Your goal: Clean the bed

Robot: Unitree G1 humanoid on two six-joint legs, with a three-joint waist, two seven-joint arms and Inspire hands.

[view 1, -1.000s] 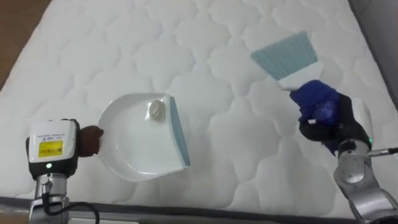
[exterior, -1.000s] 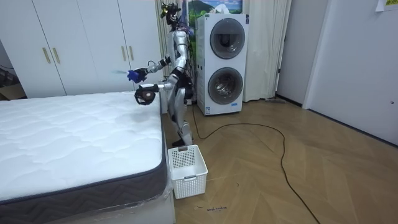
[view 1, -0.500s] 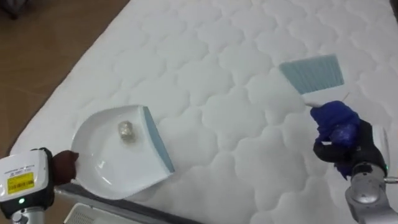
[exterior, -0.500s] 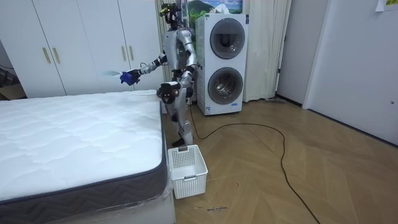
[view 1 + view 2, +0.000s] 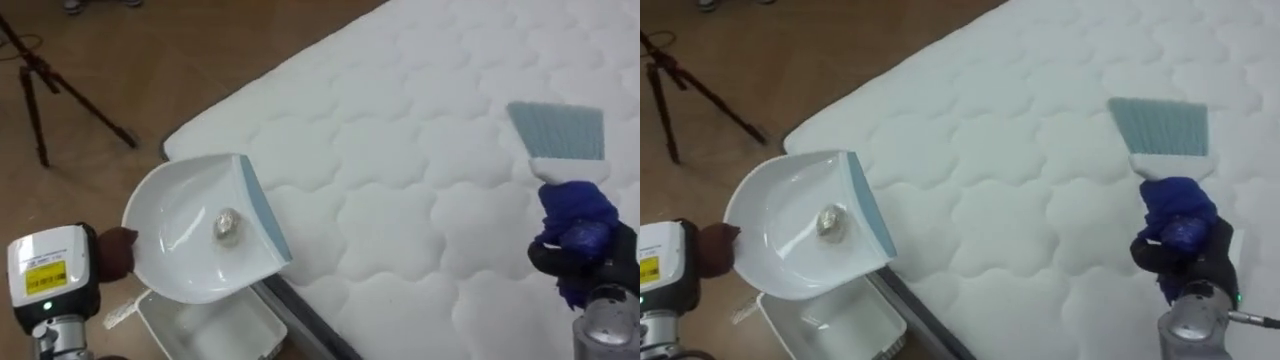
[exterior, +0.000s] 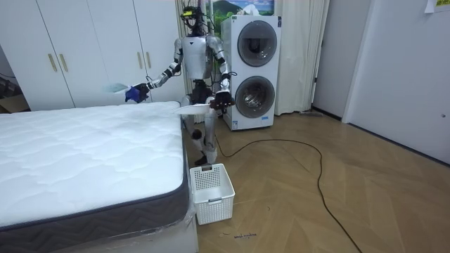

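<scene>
My left hand (image 5: 113,254) is shut on the handle of a white dustpan (image 5: 180,215) with a blue lip. The pan hangs past the bed's corner, partly over the floor. A crumpled paper ball (image 5: 226,226) lies in the pan. My right hand (image 5: 583,258) is shut on the dark blue handle of a brush (image 5: 560,131) with pale blue bristles, held above the white quilted mattress (image 5: 400,170). In the room view I stand at the bed's far corner, dustpan (image 6: 195,108) out on the room view's right and brush (image 6: 116,87) over the bed.
A white plastic basket (image 5: 212,326) stands on the wooden floor just below the dustpan, against the bed's edge; it shows as basket (image 6: 211,191) in the room view. A dark tripod (image 5: 40,80) stands on the floor at upper left. Stacked washing machines (image 6: 252,70) are behind me.
I have turned to my left. The dustpan with the paper ball has moved off the mattress, past its corner, to above the basket. The brush stays over the bed.
</scene>
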